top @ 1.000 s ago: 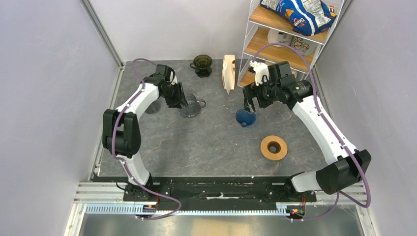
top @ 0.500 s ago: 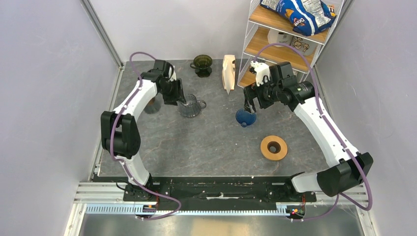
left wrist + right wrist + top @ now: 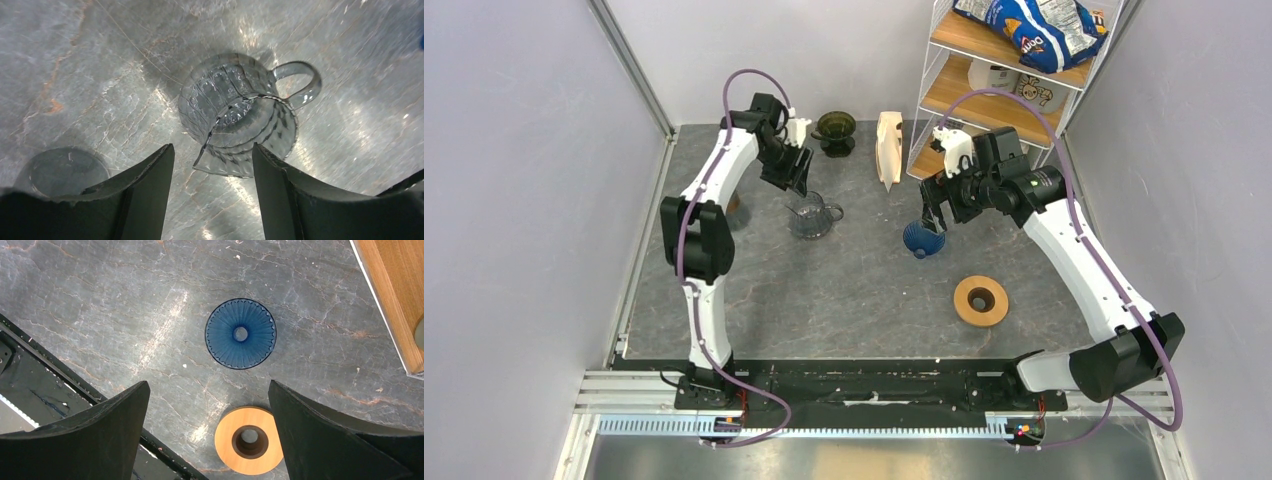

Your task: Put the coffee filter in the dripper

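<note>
The dark olive dripper [image 3: 835, 130] stands upright at the back of the table. No single flat paper filter shows in any view; only a thick cream stack [image 3: 888, 147] stands to the right of the dripper. My left gripper [image 3: 801, 181] is open and empty, hovering just behind the clear glass carafe [image 3: 812, 214], in front and to the left of the dripper. In the left wrist view the carafe [image 3: 240, 127] lies beyond the open left gripper [image 3: 212, 150]. My right gripper [image 3: 930, 211] is open and empty above the blue ribbed cone [image 3: 923, 239]. It also shows open in the right wrist view [image 3: 209, 386].
A wooden ring [image 3: 981, 300] lies at front right and also shows in the right wrist view [image 3: 249, 440], in front of the blue cone [image 3: 240, 333]. A wire shelf [image 3: 984, 85] with a chips bag [image 3: 1029, 30] stands at back right. A round glass disc [image 3: 60, 172] lies left of the carafe.
My left arm has swung toward the back and turned, moving its open gripper from over the carafe to just behind it. The right arm has barely moved.
</note>
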Robot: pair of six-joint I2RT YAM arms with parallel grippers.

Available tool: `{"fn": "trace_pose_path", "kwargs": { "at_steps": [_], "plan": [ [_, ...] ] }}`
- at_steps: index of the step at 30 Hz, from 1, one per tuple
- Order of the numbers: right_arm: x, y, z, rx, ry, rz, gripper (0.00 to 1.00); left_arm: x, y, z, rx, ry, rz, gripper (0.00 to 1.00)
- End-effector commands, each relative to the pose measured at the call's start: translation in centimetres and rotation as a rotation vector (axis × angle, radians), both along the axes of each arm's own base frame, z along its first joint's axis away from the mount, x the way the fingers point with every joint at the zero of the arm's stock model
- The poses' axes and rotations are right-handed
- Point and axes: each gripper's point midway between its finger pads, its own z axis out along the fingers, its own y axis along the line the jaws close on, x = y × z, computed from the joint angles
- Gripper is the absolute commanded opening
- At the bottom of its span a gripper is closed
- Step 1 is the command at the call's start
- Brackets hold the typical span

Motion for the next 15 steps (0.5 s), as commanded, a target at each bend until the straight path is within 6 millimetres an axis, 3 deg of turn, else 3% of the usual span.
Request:
{"fn": "trace_pose_path", "kwargs": {
  "at_steps": [1, 5, 9, 15],
  "plan": [
    [-0.2, 0.1, 0.6, 0.000, -0.015, 0.028, 0.97, -0.3, 0.0, -0.3, 0.022, 0.009, -0.160, 0.65],
    [-0.2, 0.1, 0.4, 0.000, -0.009, 0.028, 0.97, -0.2, -0.5, -1.7, 0.025, 0.026, -0.187, 0.61],
    [-0.1, 0.1, 0.3, -0.004, -0.008, 0.030, 0.97, -1.0, -0.9, -3.2, 0.029, 0.058, -0.227, 0.50],
    [0.0, 0.1, 0.3, -0.004, -0.010, 0.030, 0.97, -1.3, -1.3, -3.6, 0.014, 0.062, -0.228, 0.33]
  ]
}}
